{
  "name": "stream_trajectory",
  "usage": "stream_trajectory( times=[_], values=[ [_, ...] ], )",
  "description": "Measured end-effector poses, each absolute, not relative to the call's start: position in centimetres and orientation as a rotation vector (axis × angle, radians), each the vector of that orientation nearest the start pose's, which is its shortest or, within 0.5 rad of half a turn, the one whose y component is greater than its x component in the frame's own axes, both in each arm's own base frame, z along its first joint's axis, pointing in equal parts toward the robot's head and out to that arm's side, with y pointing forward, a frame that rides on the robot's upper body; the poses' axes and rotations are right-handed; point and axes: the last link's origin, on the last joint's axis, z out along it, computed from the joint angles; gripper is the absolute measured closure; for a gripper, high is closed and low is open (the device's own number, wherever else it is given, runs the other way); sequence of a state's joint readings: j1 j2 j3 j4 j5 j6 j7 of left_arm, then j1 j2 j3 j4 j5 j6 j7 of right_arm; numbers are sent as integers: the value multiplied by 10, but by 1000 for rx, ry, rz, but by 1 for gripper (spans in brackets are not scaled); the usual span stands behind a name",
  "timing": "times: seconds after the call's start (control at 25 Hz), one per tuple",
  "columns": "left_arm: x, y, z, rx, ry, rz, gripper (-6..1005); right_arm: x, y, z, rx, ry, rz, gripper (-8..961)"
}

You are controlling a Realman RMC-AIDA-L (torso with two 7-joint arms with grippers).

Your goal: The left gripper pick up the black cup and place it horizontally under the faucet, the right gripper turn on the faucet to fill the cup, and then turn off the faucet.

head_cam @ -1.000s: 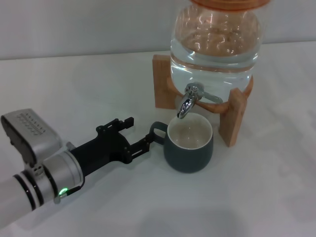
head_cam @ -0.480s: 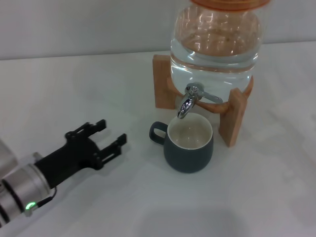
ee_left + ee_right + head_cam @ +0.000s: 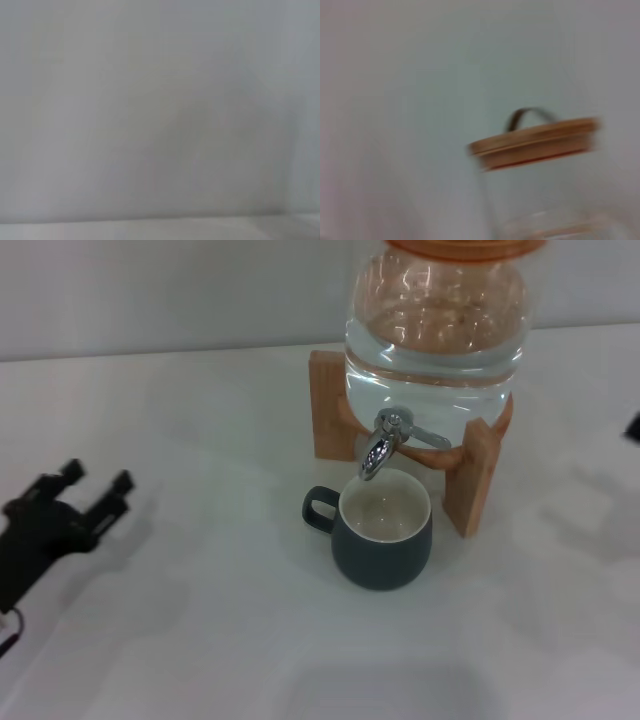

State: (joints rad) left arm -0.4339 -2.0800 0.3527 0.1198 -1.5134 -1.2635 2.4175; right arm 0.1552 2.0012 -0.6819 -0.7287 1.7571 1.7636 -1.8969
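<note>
Item one: the black cup. We find it upright on the white table, just right of centre in the head view, its cream inside showing and its loop handle turned toward the frame's left. Its rim sits directly beneath the spout of the faucet.

Item two: the faucet, chrome, mounted low on the front of the glass water jar. We note its lever angled out to the right.

Item three: the glass water jar, resting in the wooden stand at upper centre-right, partly filled with clear water. In the right wrist view we see its wooden lid with a dark loop handle on top.

Item four: the left gripper, at the far left edge of the head view, well apart from the cup. We record its two black fingers spread apart, with nothing between them.

Item five: the right gripper. We can make out only a dark sliver at the right edge of the head view; how its jaws stand we cannot tell.

The left wrist view gives us only a plain pale surface.
</note>
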Motion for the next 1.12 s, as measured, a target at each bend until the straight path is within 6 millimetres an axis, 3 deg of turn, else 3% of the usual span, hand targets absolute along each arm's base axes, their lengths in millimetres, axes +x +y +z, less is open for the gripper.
stream_trajectory(
  times=[0.28,0.52,1.12],
  values=[
    [-344,304,-17,-1920,-748,-829,280,275,268,81,-2443,458,1091,163],
    [-347,301,-16,-1905,-758,-825,280,251,285,62,-2541,466,981,172],
    [-349,299,-15,-1900,-763,-820,280,239,302,43,-2587,503,793,174]
  ],
)
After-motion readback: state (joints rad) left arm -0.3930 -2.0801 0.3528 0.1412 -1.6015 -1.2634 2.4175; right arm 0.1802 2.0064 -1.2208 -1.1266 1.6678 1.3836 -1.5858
